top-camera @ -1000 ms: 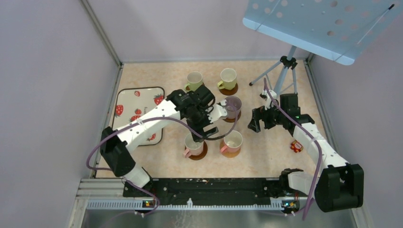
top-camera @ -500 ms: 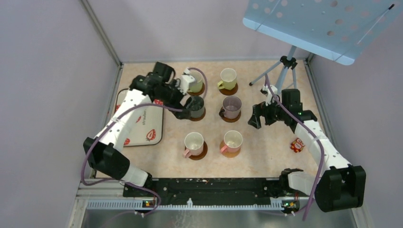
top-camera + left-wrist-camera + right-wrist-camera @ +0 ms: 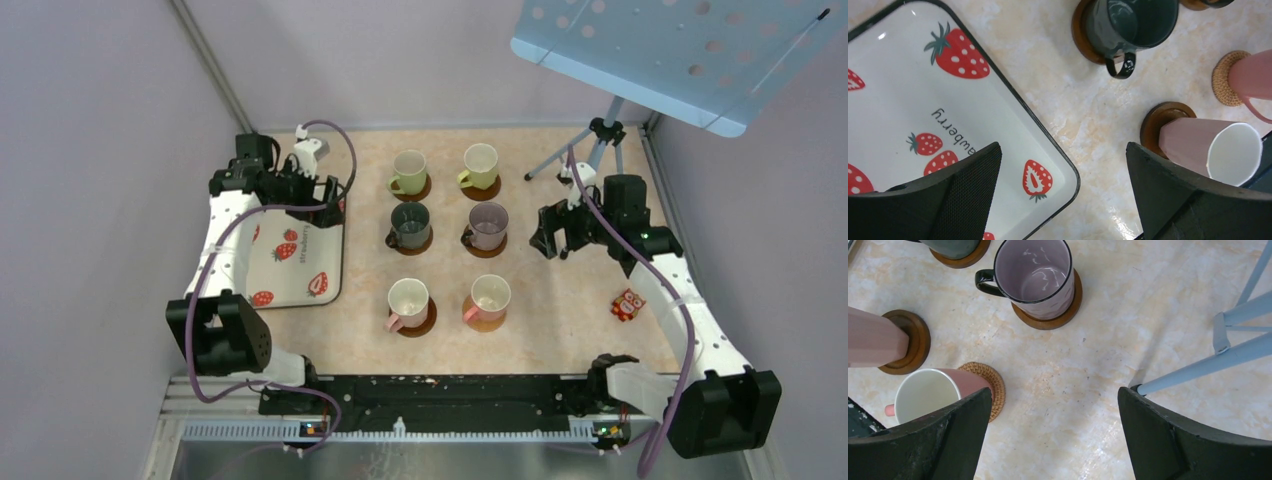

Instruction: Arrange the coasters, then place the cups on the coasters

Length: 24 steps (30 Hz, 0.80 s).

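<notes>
Six cups (image 3: pixel 491 293) on six coasters (image 3: pixel 1048 321), one tray (image 3: pixel 893 100) alongside; left gripper (image 3: pixel 1063 150) and right gripper (image 3: pixel 1054 392) spread wide, holding nothing.

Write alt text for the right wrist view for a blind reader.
A mauve ceramic mug stands on a dark brown round coaster, above the open, empty right gripper. At lower left, a pink mug sits on a woven tan coaster.
</notes>
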Each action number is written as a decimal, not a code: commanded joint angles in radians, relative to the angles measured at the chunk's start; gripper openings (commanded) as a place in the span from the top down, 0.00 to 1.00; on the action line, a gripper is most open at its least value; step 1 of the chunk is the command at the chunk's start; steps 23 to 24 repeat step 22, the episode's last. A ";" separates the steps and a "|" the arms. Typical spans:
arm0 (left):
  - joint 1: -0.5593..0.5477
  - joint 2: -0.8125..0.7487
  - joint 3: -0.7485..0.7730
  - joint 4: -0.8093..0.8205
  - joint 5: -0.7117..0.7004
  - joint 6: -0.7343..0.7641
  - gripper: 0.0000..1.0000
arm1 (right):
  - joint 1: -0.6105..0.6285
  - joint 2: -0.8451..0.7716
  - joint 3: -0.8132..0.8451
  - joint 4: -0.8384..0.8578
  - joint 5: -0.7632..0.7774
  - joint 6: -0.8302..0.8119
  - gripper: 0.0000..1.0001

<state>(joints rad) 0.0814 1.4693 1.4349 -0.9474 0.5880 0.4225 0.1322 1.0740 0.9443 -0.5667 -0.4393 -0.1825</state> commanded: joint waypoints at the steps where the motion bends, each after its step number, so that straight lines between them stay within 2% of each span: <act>1: 0.027 -0.058 -0.121 0.150 0.002 -0.001 0.01 | -0.029 -0.014 -0.001 0.007 0.057 -0.002 0.05; 6: 0.034 -0.069 -0.274 0.247 -0.054 -0.018 0.01 | -0.061 -0.001 -0.029 0.014 0.044 0.000 0.05; 11: 0.046 -0.050 -0.342 0.271 -0.078 -0.004 0.01 | -0.074 -0.003 -0.063 0.035 0.052 -0.002 0.05; 24: 0.049 -0.067 -0.311 0.246 -0.060 0.007 0.01 | -0.080 -0.012 -0.064 0.037 0.051 0.006 0.05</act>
